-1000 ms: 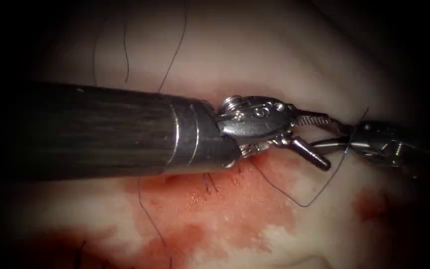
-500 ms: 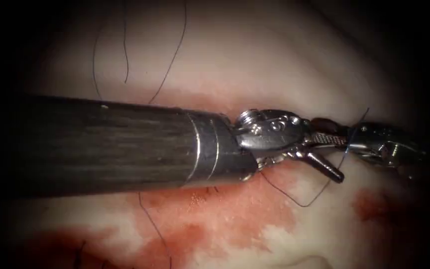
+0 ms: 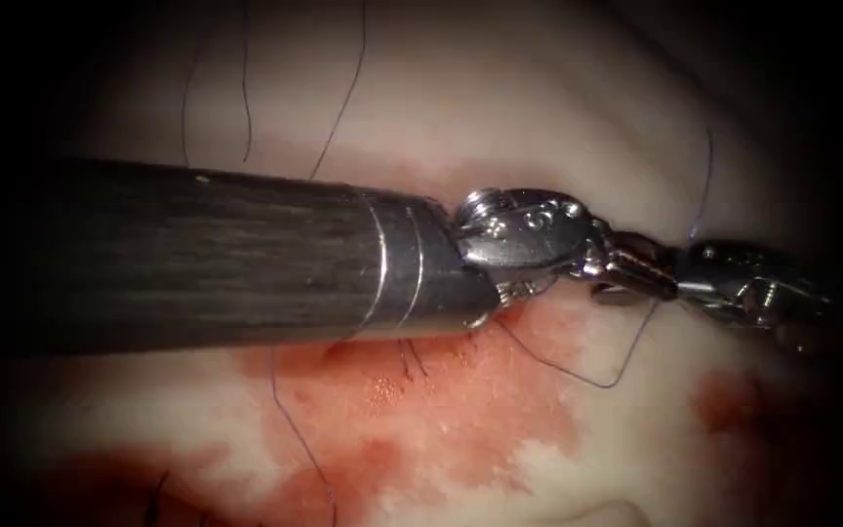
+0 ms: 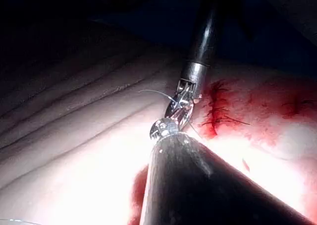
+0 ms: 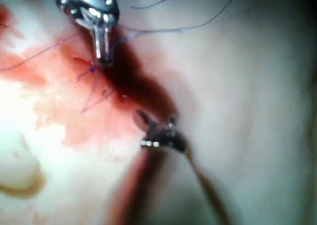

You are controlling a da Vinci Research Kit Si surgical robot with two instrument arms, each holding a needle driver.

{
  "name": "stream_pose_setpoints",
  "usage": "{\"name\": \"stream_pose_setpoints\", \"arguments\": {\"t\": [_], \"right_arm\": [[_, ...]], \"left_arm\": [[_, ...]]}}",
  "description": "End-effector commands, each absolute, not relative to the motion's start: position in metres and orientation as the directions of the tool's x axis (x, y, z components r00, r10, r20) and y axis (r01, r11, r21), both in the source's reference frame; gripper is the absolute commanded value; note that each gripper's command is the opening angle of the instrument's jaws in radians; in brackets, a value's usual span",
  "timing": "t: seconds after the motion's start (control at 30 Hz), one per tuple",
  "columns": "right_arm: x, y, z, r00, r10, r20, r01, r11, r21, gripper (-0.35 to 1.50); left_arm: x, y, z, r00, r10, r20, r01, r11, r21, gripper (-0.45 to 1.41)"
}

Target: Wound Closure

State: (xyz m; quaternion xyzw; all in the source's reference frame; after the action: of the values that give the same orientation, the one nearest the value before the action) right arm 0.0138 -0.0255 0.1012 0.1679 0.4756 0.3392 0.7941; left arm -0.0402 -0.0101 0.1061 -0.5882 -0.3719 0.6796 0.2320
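Looping dark, hair-thin thread (image 3: 578,374) (slack) beneath left tool (image 3: 636,273).

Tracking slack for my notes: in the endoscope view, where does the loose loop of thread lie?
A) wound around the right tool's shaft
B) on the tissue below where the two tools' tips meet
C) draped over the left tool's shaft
B: the thread sags in a loop on the tissue under the left tool and right tool. The left jaws are shut, and hold the thread.

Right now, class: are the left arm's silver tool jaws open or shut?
Shut: the left arm's silver tool shows both jaws pressed together, no gap.
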Motion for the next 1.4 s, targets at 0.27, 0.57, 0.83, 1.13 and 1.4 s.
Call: {"name": "stream_pose_setpoints", "arguments": {"t": [0.27,0.57,0.83,1.13,1.4], "right_arm": [[0.0146,-0.026,0.102,0.317,0.697,-0.643,-0.373,0.716,0.591,1.38],[0.0144,-0.026,0.100,0.359,0.648,-0.671,-0.251,0.760,0.600,1.33],[0.0185,-0.028,0.099,0.366,0.593,-0.717,-0.140,0.797,0.588,1.37],[0.0235,-0.028,0.100,0.331,0.581,-0.744,-0.173,0.812,0.557,1.38],[0.0261,-0.028,0.101,0.328,0.578,-0.747,-0.196,0.815,0.545,1.40]], "left_arm": [[-0.0400,-0.009,0.107,-0.194,0.747,-0.636,0.121,-0.625,-0.771,-0.45],[-0.0326,-0.003,0.106,-0.159,0.712,-0.684,0.019,-0.691,-0.723,-0.45],[-0.0287,0.000,0.107,-0.157,0.686,-0.711,-0.035,-0.723,-0.690,-0.45],[-0.0254,0.002,0.106,-0.136,0.674,-0.726,-0.090,-0.739,-0.668,-0.45],[-0.0249,0.003,0.107,-0.139,0.668,-0.731,-0.106,-0.744,-0.660,-0.45]]}}
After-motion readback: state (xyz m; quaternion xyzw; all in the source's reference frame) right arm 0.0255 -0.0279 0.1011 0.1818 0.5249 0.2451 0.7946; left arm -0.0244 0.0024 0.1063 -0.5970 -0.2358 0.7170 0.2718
